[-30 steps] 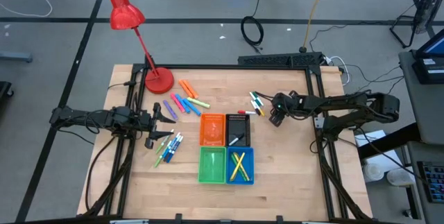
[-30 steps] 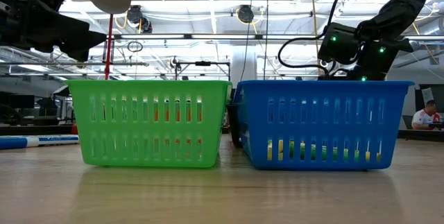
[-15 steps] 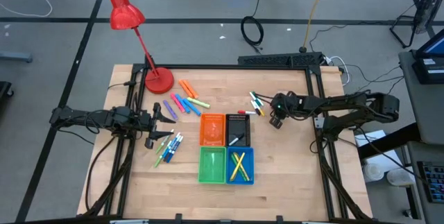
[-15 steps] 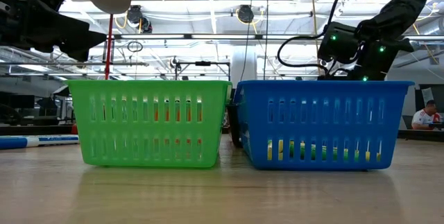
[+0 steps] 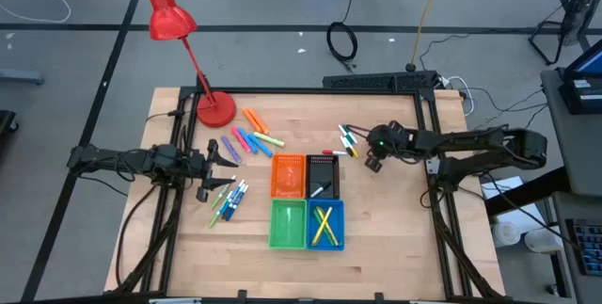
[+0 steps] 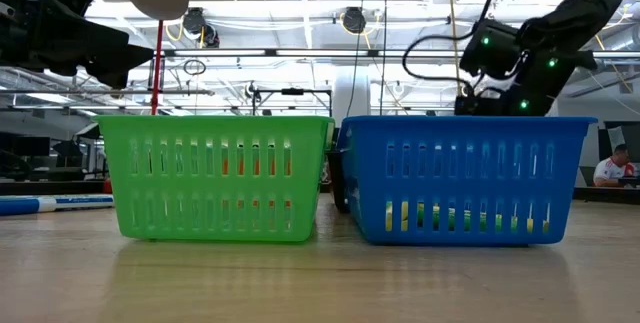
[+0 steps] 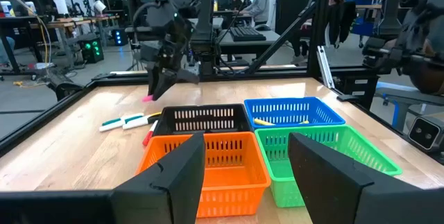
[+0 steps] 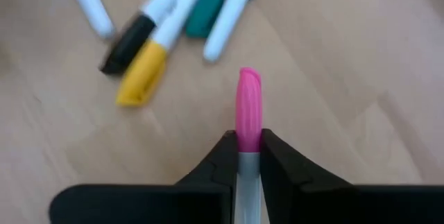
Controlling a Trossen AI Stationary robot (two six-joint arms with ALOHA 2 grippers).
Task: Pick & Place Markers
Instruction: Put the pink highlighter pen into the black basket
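Note:
My right gripper (image 8: 243, 156) is shut on a white marker with a pink cap (image 8: 249, 106), a little above the table's right half (image 5: 371, 159). Under it lie several loose markers (image 8: 161, 40) with black, yellow and green caps (image 5: 348, 138). More markers (image 5: 227, 200) lie left of the bins (image 5: 252, 140) and near my left gripper. My left gripper (image 7: 246, 160) stands open and level at the table's left (image 5: 222, 153), touching nothing. In its view the right gripper (image 7: 158, 85) shows farther off with the pink cap (image 7: 147, 98) at its tips. My right gripper pinches the marker's white barrel (image 8: 248, 160) just behind the pink cap, between its two fingers. The fingers slant down from the table's right side and lie along the marker. The pink cap sticks out past the fingertips, clear of the table.
Four small bins stand together at the middle: orange (image 5: 289, 174), black (image 5: 323, 168), green (image 5: 288, 225) and blue (image 5: 327, 238) with yellow markers inside. A red desk lamp (image 5: 171, 17) stands at the far left corner. Bare wood lies near the front edge.
My right hand has tipped and rolled a little over the markers at the right, as the low view shows it. My left arm has kept still.

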